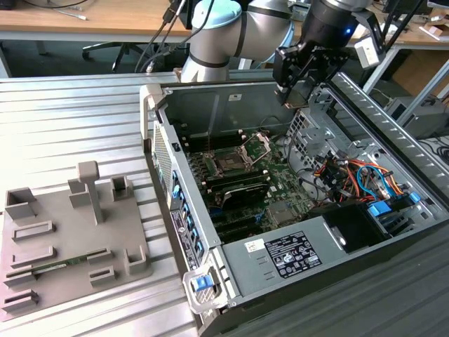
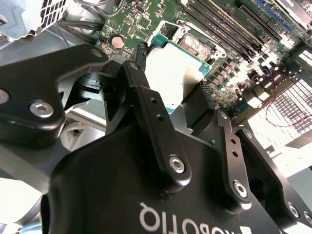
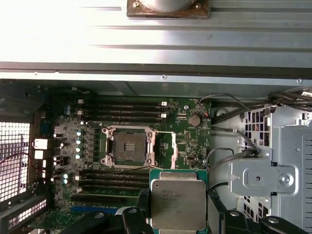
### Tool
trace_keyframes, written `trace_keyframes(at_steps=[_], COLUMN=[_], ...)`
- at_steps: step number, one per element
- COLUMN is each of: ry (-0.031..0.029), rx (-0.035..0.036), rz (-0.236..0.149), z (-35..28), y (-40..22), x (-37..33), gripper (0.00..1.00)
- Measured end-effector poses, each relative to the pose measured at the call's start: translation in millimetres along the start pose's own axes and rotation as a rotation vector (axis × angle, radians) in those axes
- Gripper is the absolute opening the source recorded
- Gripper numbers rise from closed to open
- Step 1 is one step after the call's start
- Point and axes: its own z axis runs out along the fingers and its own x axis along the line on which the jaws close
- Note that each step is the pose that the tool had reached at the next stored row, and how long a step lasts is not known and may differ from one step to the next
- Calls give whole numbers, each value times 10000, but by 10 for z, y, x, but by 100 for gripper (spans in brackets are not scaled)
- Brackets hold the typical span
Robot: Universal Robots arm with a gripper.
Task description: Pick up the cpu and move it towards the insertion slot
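In the exterior view, a silver-and-black robot arm [image 1: 238, 31] reaches over an open grey metal computer case [image 1: 280, 203] lying on a ribbed aluminium table [image 1: 77, 126]. Its black gripper [image 1: 298, 95] hangs above the case's far end, over the green circuit board [image 1: 245, 182]. The socket [image 1: 228, 163], a dark square in a shiny hinged frame, sits on that board, below the gripper and toward the exterior view's left. Orange and blue cables [image 1: 358, 175] tangle at the exterior view's right. A grey plastic tray [image 1: 70, 239] with blocky raised posts rests on the table, close beside the case.

In the second wrist view, the matte black gripper [image 2: 180, 105] body and its bolted finger links crowd the foreground. Between the fingers [image 2: 141, 83] sits the chip [image 2: 170, 73], its pale metal top glaring white, its green edge just visible. Green board and long black memory slots [image 2: 219, 24] lie beyond.

In the first wrist view, the chip [image 3: 178, 202] appears as a flat, silvery, rounded-corner square on a green base, clamped on two sides by the fingers [image 3: 143, 202]. The socket [image 3: 127, 146] is seen square-on here, with its frame open and dark centre bare, apart from the chip and beyond it. Perforated steel brackets [image 3: 273, 165] stand beside the board.
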Motion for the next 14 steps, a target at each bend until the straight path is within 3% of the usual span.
trace_keyframes(at_steps=[14], ry=[1], rx=[1], rz=[0], z=[80], y=[8], x=[0], gripper=[55])
